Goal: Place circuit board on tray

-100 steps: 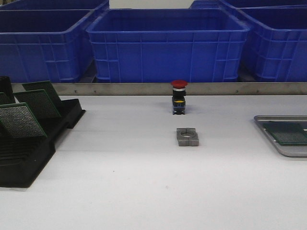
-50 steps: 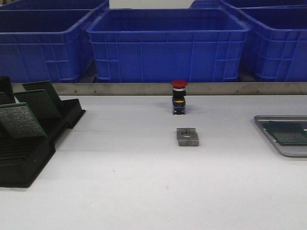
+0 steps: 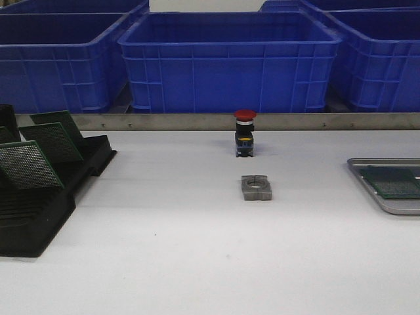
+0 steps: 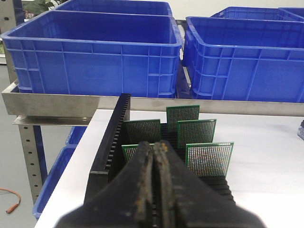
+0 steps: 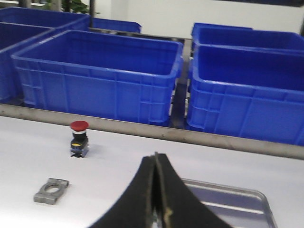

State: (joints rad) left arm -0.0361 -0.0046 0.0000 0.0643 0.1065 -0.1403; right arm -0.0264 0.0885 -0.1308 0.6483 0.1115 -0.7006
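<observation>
In the front view, a shallow silver-grey metal tray (image 3: 388,186) with a raised rim sits at the right edge of the white counter (image 3: 197,256), and a green perforated circuit board (image 3: 392,182) lies flat inside it. On the left, a black slotted plastic rack (image 3: 46,197) holds several more green boards (image 3: 29,165) leaning in its slots. Mid-counter stands a red-capped push-button switch (image 3: 245,133), with a small grey metal bracket (image 3: 256,187) just in front of it. Large blue plastic bins (image 3: 230,62) line the shelf behind. Neither arm appears here.

The left wrist view shows the left end effector (image 4: 156,151) with its dark fingers pressed together, holding nothing, poised before the rack and its upright boards.

In the right wrist view, the right end effector (image 5: 156,164) is likewise closed and empty, with the tray's corner visible just behind it, and the switch and bracket off to one side.
</observation>
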